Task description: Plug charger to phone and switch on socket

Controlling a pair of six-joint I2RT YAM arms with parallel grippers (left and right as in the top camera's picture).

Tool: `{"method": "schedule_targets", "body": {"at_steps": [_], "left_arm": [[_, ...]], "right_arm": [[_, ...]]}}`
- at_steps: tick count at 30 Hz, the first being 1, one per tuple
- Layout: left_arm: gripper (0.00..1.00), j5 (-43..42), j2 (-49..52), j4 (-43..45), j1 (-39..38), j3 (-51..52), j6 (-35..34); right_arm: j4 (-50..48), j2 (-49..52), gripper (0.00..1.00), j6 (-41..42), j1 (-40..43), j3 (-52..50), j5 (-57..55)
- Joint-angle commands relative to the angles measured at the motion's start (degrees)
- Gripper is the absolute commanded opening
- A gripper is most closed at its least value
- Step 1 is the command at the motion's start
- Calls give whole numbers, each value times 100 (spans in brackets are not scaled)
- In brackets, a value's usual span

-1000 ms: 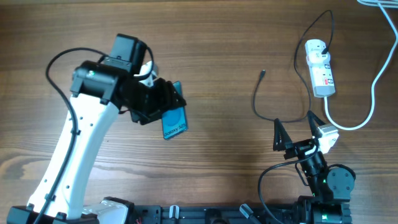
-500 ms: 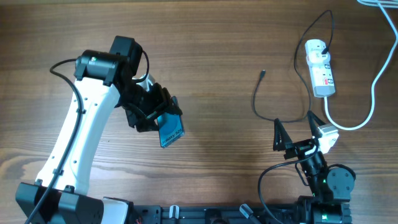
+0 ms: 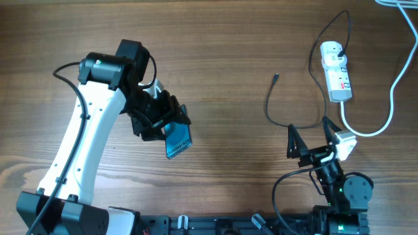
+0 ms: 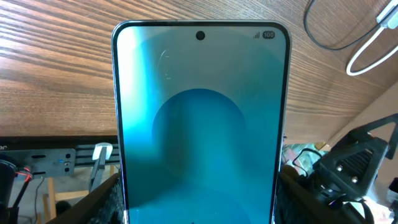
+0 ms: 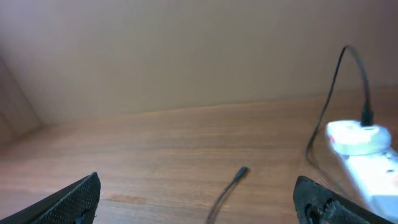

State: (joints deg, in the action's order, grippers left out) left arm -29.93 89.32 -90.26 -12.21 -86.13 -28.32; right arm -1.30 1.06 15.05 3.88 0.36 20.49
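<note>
My left gripper (image 3: 168, 124) is shut on the phone (image 3: 177, 138), a teal-screened smartphone held tilted above the table's left middle. The phone fills the left wrist view (image 4: 200, 124) between the two fingers. The charger, a thin black cable, curves across the right side and ends in a small connector tip (image 3: 276, 77) lying loose on the wood; the tip also shows in the right wrist view (image 5: 240, 172). The socket (image 3: 336, 72) is a white power strip at the far right, also seen in the right wrist view (image 5: 367, 149). My right gripper (image 3: 308, 137) is open and empty near the front edge, in front of the tip.
A thicker white cable (image 3: 388, 98) loops from the socket towards the right edge and the back right corner. The black cable's loop (image 3: 277, 117) lies just beyond my right gripper. The table is bare wood (image 3: 228, 39).
My left arm has swung the phone down and slightly left, nearer the front, and turned it. The right arm, cable and socket have not moved.
</note>
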Motion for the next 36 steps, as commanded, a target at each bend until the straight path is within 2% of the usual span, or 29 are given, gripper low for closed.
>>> {"method": "schedule_targets", "body": {"at_steps": [1,3,4,6,9,11,14,16,20,24,27,31,36], "left_arm": [[38,-175,9,-28,22,-131,107],[38,-177,9,-35,22,-131,107],[38,-177,9,-68,22,-131,107],[38,-177,9,-72,22,-131,109],[38,-177,9,-72,22,-131,107],[38,-177,9,-70,22,-131,107],[38,-177,9,-68,22,-131,109],[38,-177,9,-68,22,-131,109],[38,-175,9,-63,22,-131,107],[38,-175,9,-63,22,-131,109],[38,-175,9,4,22,-131,109],[38,-184,9,-2,22,-131,107],[36,-531,9,61,22,-131,79]], "right_arm": [[-57,-24,100,2583,-17,-7,1045],[-42,-24,100,3324,-17,-7,2293],[31,-24,100,3469,-17,-7,3045],[109,-26,100,3810,-17,-7,3866],[160,-26,100,4103,-17,-7,3978],[90,-24,100,3748,-17,-4,3934],[101,46,100,3713,-17,105,3477],[566,431,99,3211,-17,511,3027],[1786,2009,100,1864,-17,1904,2041],[2736,3851,99,1261,-20,3434,1172],[3294,4951,95,916,-31,4118,883],[3307,6039,91,916,-317,4218,883],[3580,6157,91,1069,-857,4218,951]]}}
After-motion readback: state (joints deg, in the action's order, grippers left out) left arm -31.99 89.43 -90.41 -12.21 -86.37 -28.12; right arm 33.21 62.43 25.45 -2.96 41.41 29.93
